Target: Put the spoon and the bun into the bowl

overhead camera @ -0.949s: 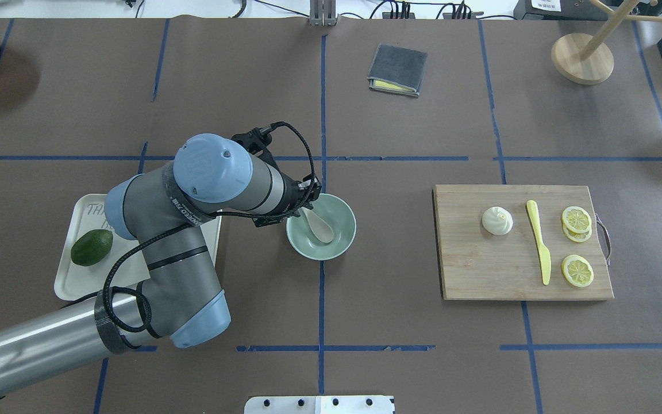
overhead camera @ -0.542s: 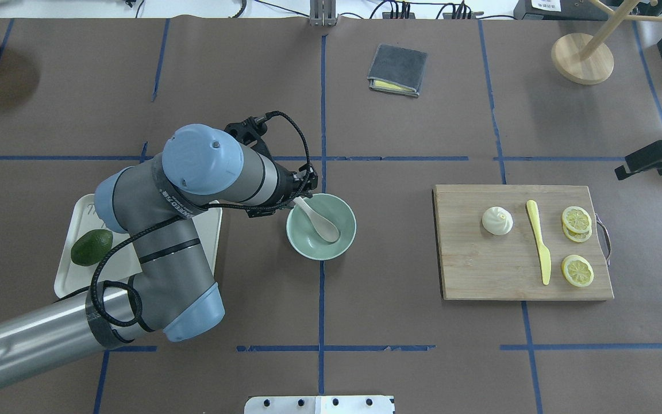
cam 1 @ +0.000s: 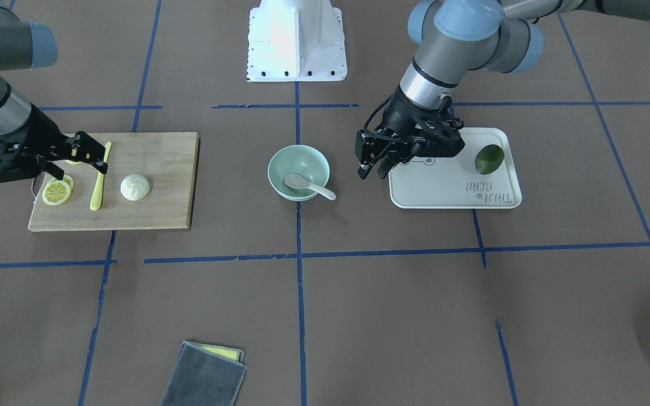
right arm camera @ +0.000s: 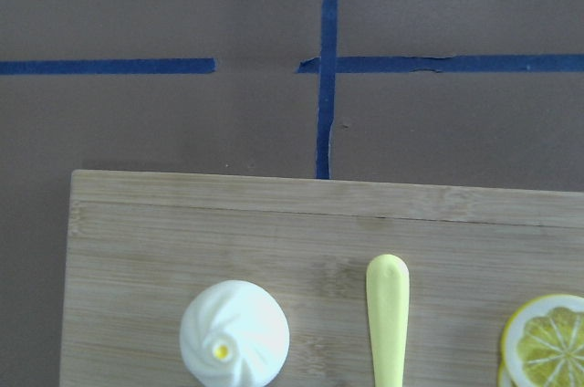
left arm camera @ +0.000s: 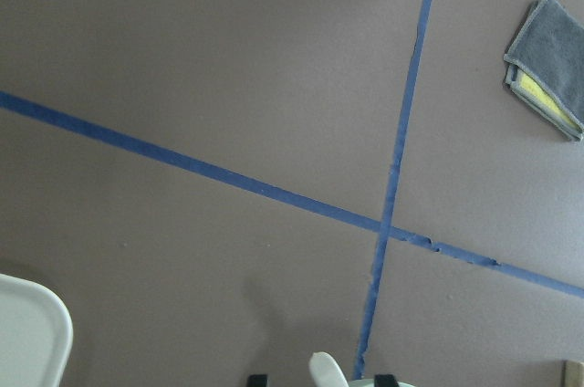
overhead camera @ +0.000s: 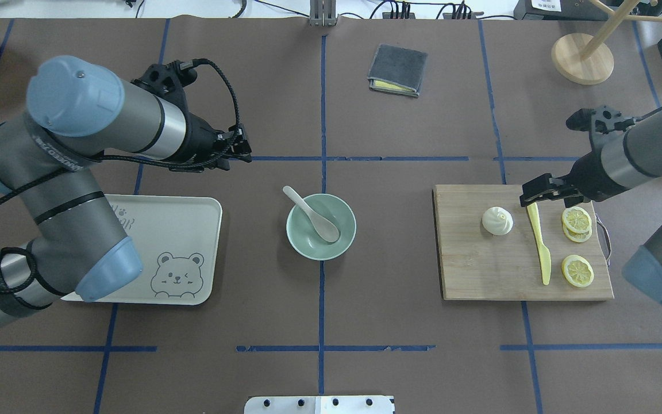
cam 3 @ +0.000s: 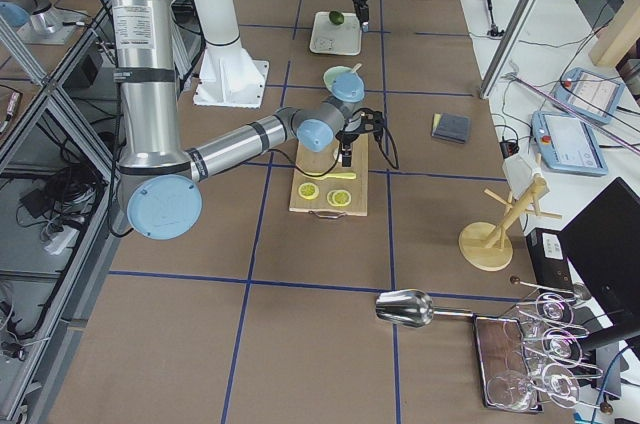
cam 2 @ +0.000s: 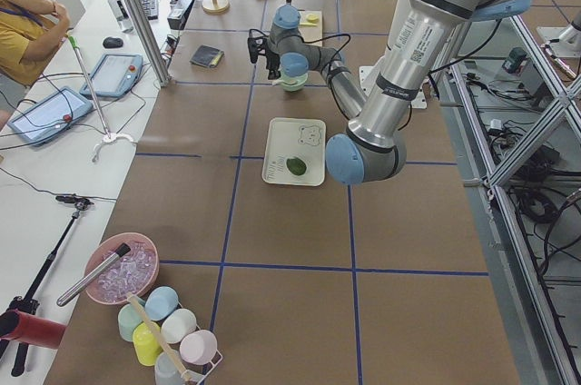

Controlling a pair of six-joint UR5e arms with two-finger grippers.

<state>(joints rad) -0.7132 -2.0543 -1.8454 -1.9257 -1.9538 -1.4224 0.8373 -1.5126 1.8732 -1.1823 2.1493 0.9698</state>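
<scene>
The pale spoon (overhead camera: 315, 217) lies in the mint-green bowl (overhead camera: 302, 244), its handle sticking out over the far-left rim; both also show in the front view, spoon (cam 1: 308, 185) and bowl (cam 1: 277, 162). My left gripper (overhead camera: 246, 150) (cam 1: 371, 171) is open and empty, up and to the left of the bowl. The white bun (overhead camera: 497, 221) sits on the wooden cutting board (overhead camera: 480, 270). My right gripper (overhead camera: 529, 198) hovers over the board's far edge, just right of the bun (cam 1: 134, 187), and looks open and empty. The right wrist view shows the bun (right arm camera: 234, 332) below.
A yellow knife (overhead camera: 539, 247) and lemon slices (overhead camera: 577, 270) lie on the board beside the bun. A bear-printed tray (overhead camera: 181, 230) with an avocado (cam 1: 489, 159) sits left of the bowl. A grey cloth (overhead camera: 397, 69) and a wooden stand (overhead camera: 582, 57) are at the back.
My left gripper has pulled back and left from the bowl, leaving the spoon in it. My right arm has come in from the right edge to the cutting board.
</scene>
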